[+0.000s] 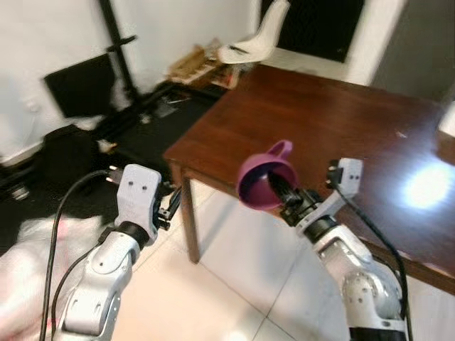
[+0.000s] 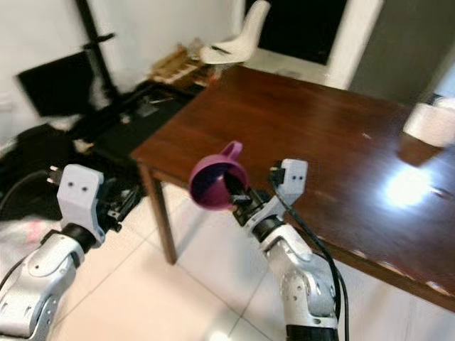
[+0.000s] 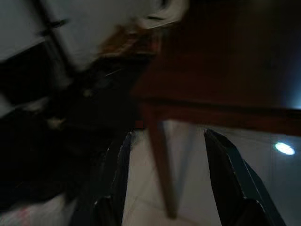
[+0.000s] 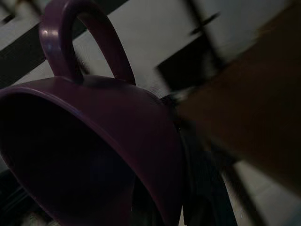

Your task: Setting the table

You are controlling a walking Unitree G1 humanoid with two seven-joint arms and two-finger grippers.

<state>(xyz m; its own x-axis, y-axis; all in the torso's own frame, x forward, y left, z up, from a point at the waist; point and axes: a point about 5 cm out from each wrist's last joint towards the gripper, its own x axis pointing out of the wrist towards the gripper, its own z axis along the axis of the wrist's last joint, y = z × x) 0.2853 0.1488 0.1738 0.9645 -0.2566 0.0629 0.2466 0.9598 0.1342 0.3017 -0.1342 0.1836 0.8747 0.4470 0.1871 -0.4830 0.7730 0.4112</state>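
Note:
My right gripper (image 1: pixel 283 190) is shut on a purple mug (image 1: pixel 263 179), one finger inside the rim. The mug (image 2: pixel 217 182) hangs tipped in the air just off the near edge of a dark wooden table (image 1: pixel 334 121), its handle (image 4: pixel 80 40) pointing up. My left gripper (image 1: pixel 170 206) is raised at the left, short of the table's corner leg (image 1: pixel 189 220). In the left wrist view its two black fingers (image 3: pixel 117 174) stand apart with nothing between them.
A white chair (image 1: pixel 256 39) stands beyond the table's far corner. Dark bags and a black stand (image 1: pixel 117 50) crowd the floor to the left by the wall. A white object (image 2: pixel 432 121) sits on the table's far right. Pale tiles lie under me.

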